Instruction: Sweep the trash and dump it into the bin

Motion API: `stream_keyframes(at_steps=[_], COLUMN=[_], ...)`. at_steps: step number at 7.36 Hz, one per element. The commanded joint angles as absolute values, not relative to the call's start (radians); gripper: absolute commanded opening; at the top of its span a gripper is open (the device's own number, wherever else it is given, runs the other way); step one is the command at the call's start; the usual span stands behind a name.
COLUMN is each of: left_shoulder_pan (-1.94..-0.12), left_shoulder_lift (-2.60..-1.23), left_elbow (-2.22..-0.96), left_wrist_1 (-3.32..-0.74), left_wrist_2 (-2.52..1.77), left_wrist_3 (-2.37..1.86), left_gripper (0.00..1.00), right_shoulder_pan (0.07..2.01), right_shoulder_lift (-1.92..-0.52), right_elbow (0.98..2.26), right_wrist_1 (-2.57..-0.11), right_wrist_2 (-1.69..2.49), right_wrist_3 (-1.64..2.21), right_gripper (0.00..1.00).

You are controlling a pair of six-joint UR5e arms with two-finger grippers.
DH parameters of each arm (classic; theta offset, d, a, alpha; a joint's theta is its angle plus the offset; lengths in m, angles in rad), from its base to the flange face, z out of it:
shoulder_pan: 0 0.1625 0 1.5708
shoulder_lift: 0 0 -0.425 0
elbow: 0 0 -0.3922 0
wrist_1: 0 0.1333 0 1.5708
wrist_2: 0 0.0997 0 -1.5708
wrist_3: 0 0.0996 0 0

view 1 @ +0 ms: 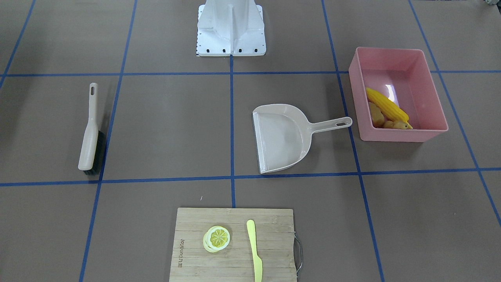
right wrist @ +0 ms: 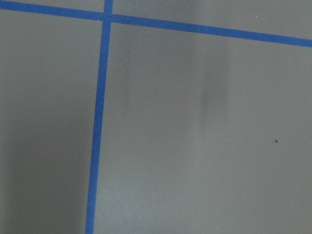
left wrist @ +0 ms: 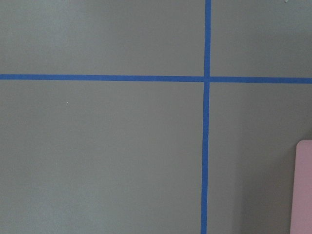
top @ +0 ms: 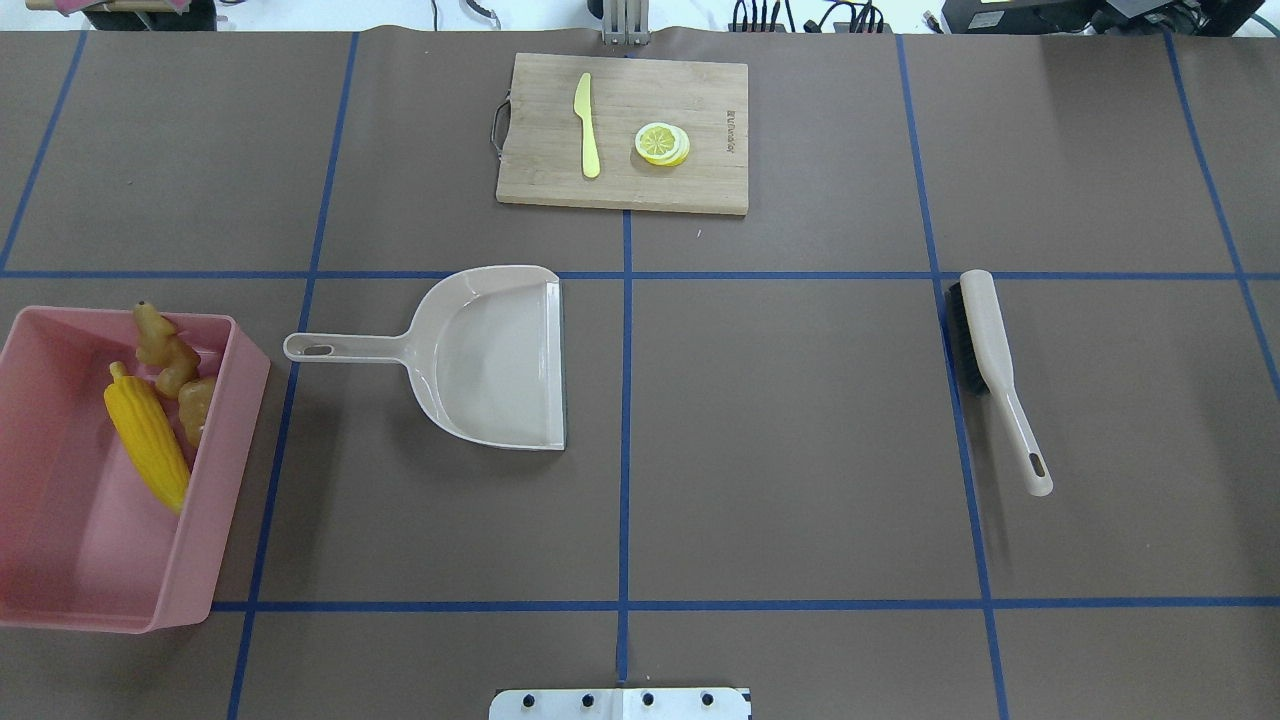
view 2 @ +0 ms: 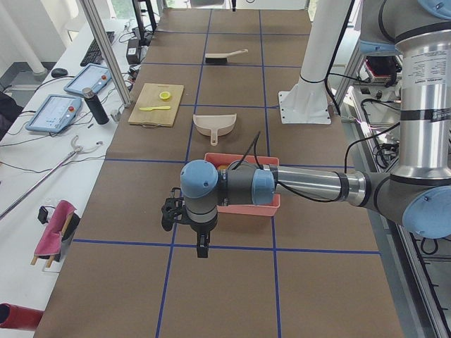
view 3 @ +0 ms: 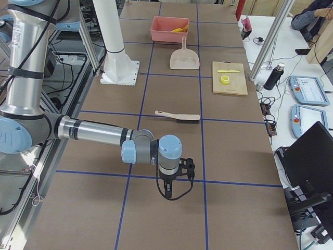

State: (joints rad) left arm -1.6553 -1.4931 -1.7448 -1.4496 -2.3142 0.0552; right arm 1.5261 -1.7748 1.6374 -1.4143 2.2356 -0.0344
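Starting at the jaws: neither pair appeared anywhere but in the side views, so I could not tell whether they were open or shut, and nothing could be seen held in either. The left gripper [view 2: 202,248] hung over bare bench just past the near side of the bin [view 2: 242,201]; its wrist camera caught only blue tape lines and a sliver of pink edge. The right gripper [view 3: 167,194] hung well apart from everything, out beyond the brush [view 3: 177,116], its camera showing plain bench.

The sweeping looked finished. The corn cob [top: 148,436], the potato [top: 197,403] and the ginger root [top: 163,346] all lay inside the pink bin [top: 228,455], bunched against the wall nearest the dustpan [top: 490,355]. The dustpan sat empty and flat on the bench, handle pointing at the bin, and the brush [top: 992,360] lay alone on the robot's right side.

So the step in hand read as parking the arms. Doing that well meant keeping both wrists high and outside the tools, with the left one clear of the bin rim so nothing got tipped.

The trash itself: ridged bright yellow cob, lumpy tan root, dull brown potato, half hidden by the wall. The lemon slice [top: 662,143] and knife [top: 587,124] sat on the cutting board [top: 620,185], rightly untouched.
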Motion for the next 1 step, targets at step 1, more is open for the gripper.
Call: stream_keyframes(at_steps=[1], left_shoulder_pan=[-1.655], left_shoulder_lift=[-1.496], left_elbow=[-1.744], left_wrist_1=[-1.451], left_wrist_2=[-2.315], left_wrist_3=[0.055], left_gripper=[0.99], right_shoulder_pan=[1.526], right_shoulder_lift=[-1.775], right_elbow=[1.637], right_wrist_1=[-1.414], right_wrist_2=[2.237], right_wrist_3=[-0.035], right_gripper=[1.0])
